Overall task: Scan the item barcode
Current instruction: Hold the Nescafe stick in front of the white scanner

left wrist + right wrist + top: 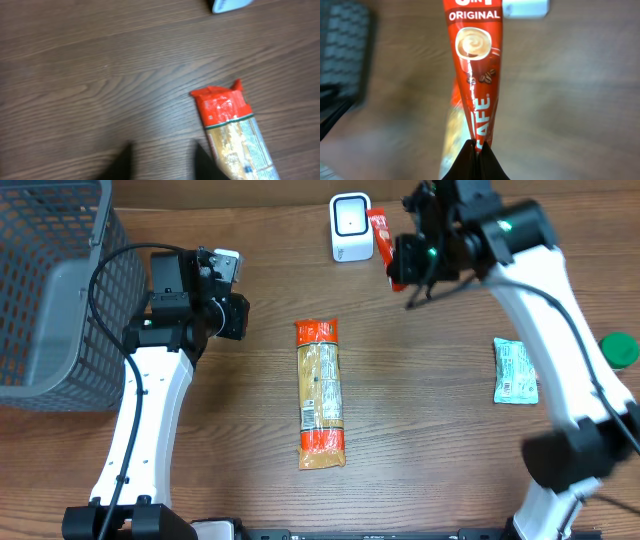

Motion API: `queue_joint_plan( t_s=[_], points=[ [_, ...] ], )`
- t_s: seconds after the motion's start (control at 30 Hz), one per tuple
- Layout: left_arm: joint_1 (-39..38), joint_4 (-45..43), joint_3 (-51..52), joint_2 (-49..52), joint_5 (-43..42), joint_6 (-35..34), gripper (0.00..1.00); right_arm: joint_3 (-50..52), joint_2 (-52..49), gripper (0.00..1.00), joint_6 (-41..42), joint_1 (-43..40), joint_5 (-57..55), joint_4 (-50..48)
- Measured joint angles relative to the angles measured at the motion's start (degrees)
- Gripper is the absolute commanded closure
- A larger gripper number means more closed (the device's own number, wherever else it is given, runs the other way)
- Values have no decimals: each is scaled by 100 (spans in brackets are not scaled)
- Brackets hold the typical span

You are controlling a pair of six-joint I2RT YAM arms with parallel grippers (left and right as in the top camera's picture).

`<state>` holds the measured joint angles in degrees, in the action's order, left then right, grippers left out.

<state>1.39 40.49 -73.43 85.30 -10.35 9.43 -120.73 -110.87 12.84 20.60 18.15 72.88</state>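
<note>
Red and glossy, the coffee sachet [475, 75] is pinched by one end in the right gripper [476, 162], whose fingers are pressed together on the seal. From overhead, the sachet sits just right of the white scanner [350, 227], close to its side and apparently lifted off the tabletop [430, 440]. The step in hand looks to be the presentation itself: bringing the sachet's barcode before the scanner's window. No barcode shows on the face seen in the right wrist view. The next move therefore likely calls for turning the wrist and shifting the sachet across to the scanner's front until the code faces the window. The left gripper [162, 165], well left of the scanner, is spread with nothing between its fingers. It hovers near the red end of a long pasta packet [320, 393], which lies on the robot's side of the scanner.
</note>
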Motion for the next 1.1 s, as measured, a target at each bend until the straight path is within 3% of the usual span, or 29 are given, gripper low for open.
queue_joint_plan(
  t_s=[0.07, 0.63, 1.1],
  points=[
    [0, 20, 0, 0, 131, -44, 0, -313, -498, 96, -133, 20, -321, -162],
    [0, 240, 0, 2, 251, -76, 0, -426, -2643, 96, -673, 243, -1821, -2505],
    [0, 243, 0, 2, 251, -76, 0, -431, -3128, 96, -411, 273, -2063, -3427]
  ],
)
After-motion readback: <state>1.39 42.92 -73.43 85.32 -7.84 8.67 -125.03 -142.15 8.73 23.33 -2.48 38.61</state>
